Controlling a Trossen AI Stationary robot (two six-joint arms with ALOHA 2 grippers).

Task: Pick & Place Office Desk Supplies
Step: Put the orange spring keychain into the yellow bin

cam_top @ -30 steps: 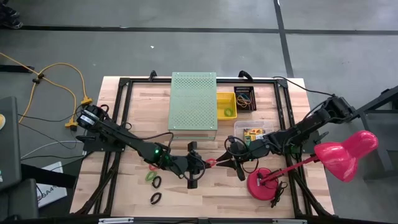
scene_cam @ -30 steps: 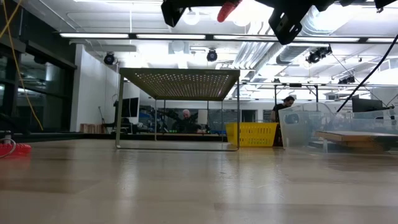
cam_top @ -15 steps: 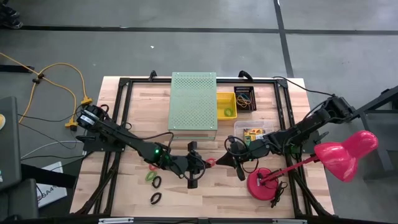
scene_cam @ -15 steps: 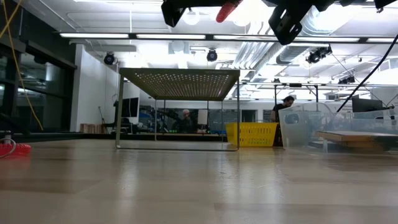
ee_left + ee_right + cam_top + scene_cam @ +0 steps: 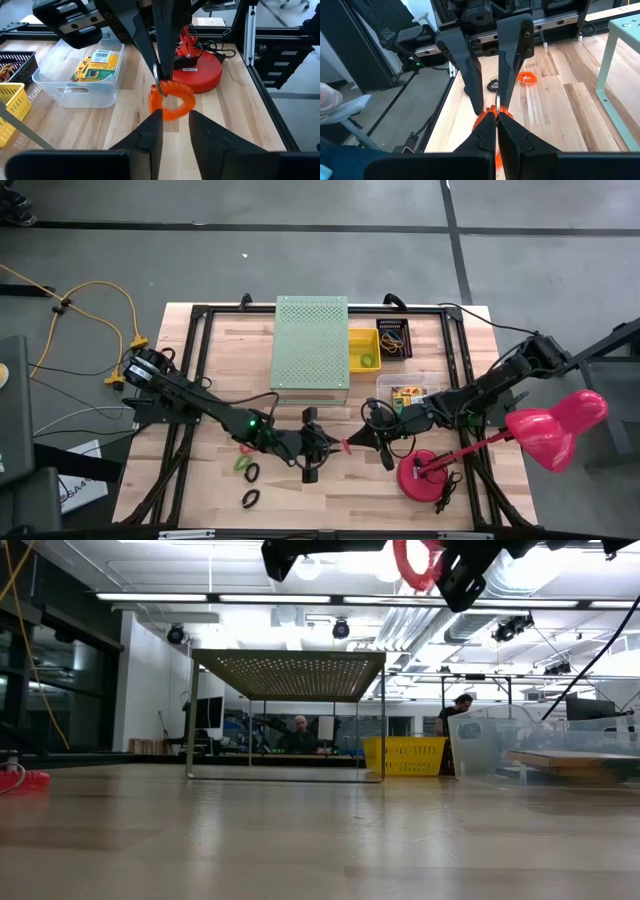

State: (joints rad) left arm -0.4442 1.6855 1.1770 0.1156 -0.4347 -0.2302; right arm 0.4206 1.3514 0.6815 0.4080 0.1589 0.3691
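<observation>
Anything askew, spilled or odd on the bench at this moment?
Nothing spilled or damaged. Only oddity: red band hangs in mid-air, pinched by the shut right gripper, with the open left gripper facing it.

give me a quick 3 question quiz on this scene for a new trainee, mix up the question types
1. True or false: the right pincer is shut on the red band loop.
2. Multiple choice: how do the left pincer fingers stand? A) clamped on the loop B) apart, on either side of the loop C) gripping the pink lamp
3. Fill in: the crayon box lies inside a clear ____.

Key: 1 true; 2 B; 3 tub. The loop hangs above the table between both arms, held only by the right one.
</observation>
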